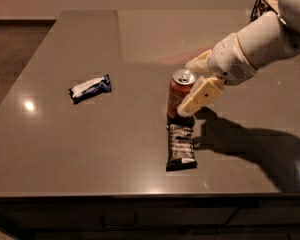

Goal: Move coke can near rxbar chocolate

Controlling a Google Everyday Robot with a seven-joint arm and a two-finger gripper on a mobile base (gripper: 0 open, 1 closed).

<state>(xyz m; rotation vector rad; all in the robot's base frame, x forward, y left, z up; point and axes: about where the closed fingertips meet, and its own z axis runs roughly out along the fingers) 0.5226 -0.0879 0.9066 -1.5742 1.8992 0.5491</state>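
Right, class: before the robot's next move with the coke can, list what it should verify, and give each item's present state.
1. coke can upright: ok.
2. Can near the rxbar chocolate: ok, just behind its far end.
3. gripper at the can's right side: ok.
4. Grip on the can: none, gripper open.
5. blue wrapper out of the arm's way: ok, far to the left.

The coke can (between fingers) stands behind rxbar chocolate.
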